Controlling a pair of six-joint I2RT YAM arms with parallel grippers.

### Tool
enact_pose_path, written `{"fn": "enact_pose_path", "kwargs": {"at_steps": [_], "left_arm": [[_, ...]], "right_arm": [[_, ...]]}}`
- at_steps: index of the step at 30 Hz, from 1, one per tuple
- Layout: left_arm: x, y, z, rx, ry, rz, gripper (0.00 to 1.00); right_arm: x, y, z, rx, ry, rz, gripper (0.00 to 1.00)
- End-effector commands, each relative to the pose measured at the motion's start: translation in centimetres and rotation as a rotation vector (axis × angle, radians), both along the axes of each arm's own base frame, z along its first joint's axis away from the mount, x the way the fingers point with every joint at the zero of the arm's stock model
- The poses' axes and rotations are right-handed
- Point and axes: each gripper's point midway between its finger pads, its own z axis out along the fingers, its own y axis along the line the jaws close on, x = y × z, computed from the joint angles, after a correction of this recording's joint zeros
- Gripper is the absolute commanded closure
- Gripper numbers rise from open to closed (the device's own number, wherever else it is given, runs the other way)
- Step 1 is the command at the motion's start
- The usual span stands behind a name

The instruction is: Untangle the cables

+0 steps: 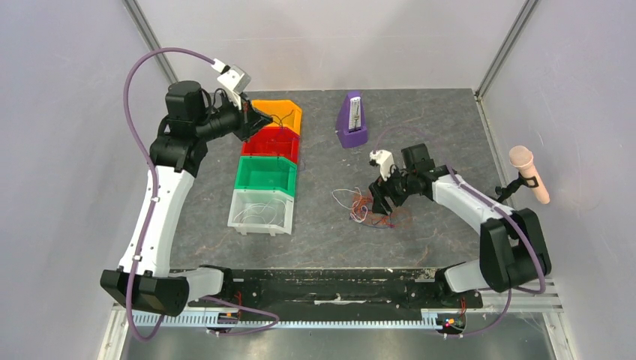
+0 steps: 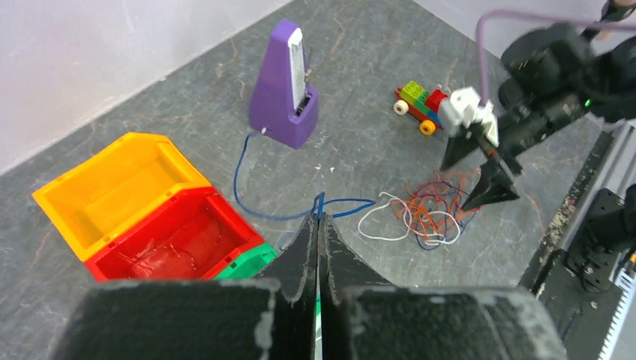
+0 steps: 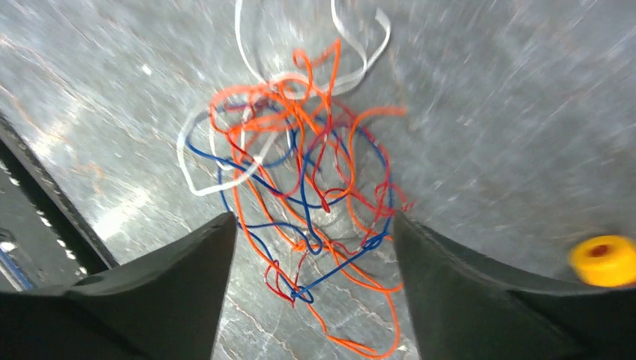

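Cables point(image 3: 300, 180) tangle mid-frame; the right gripper point(image 3: 313, 221), jaws apart, could snag several strands; the left gripper point(image 2: 318, 221) pinches a blue cable point(image 2: 241, 180).

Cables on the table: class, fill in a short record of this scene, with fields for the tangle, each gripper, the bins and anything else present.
tangle: orange, red, blue and white cables heaped loosely on the table
right gripper: open, one jaw on either side of the tangle
left gripper: shut, a blue cable pinched at its tips
bins: orange bin, red bin, green bin, white bin, in one row
other items: purple metronome, toy brick car
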Motion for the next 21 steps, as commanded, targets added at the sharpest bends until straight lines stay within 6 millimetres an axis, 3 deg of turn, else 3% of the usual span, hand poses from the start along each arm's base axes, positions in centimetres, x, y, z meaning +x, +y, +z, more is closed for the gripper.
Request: {"fn": "enact_pose_path", "kwargs": {"at_steps": [1, 5, 9, 13, 16, 21], "left_arm": [[-0.7, -0.7, 0.6, -0.002, -0.006, -0.074, 0.98], [-1.8, -1.7, 0.1, -0.053, 0.075, -0.130, 0.98], [-1.8, -2.2, 0.1, -0.120, 0.154, -0.106, 0.98], [-2.1, -2.9, 0.0, -0.173, 0.215, -0.104, 0.98], [-2.5, -3.5, 0.0, -0.192, 0.235, -0.122, 0.98], [-3.0, -4.7, 1.0, -0.295, 0.293, -0.156, 0.98]], "right_arm": [[2.8, 2.2, 9.4, 0.129, -0.221, 0.075, 0.15], [4.3, 4.1, 16.7, 0.248, -0.376, 0.110, 0.03], [4.8, 7.7, 24.4, 0.427, -0.526, 0.141, 0.02], [4.4, 11.8, 30.3, 0.587, -0.615, 0.166, 0.02], [4.6, 14.5, 33.2, 0.666, -0.662, 0.181, 0.02], [5.1, 19.2, 34.0, 0.723, -0.687, 0.229, 0.02]]}}
